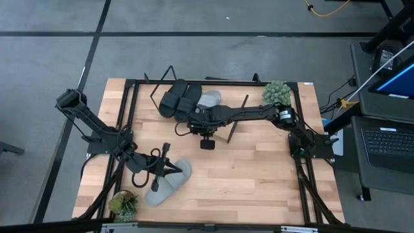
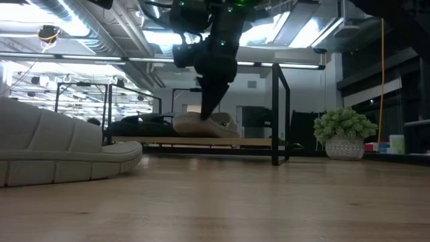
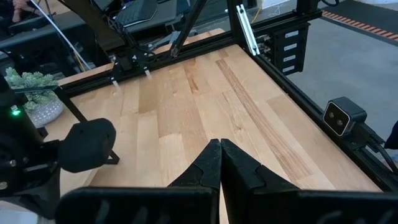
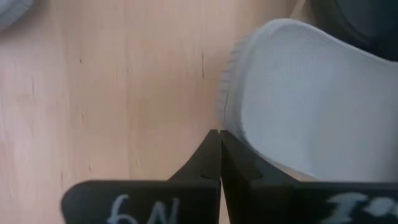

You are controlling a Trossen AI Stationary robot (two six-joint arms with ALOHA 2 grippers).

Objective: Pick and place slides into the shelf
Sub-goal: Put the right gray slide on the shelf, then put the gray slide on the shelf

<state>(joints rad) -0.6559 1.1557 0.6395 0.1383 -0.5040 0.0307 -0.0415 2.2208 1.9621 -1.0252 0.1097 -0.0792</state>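
Step in hand: I judge I am between placements. Three slides sit on the flat light-wood shelf on black wire legs (image 1: 213,120): two black open-toe slide sandals (image 1: 179,98) side by side and one light grey slide sandal (image 1: 208,99) beside them.

Right gripper (image 4: 219,138): my fingers are pressed together with nothing between them, tips over the shelf board, the grey sandal's ribbed edge just beside them.

Left gripper (image 3: 220,149): fingers closed and empty, pointing across bare tabletop. In the high view they hover over the second light grey slide sandal (image 1: 165,183), which lies on the larger wooden table near a small potted plant (image 1: 123,204).

Left to do: that last grey sandal is well apart from the shelf.

Next move, my guess: spread the left fingers, drop over the sandal's broad strap, close, then carry it to the free stretch of board.

Risk: the right arm hangs over the shelf, so I would clear it first.
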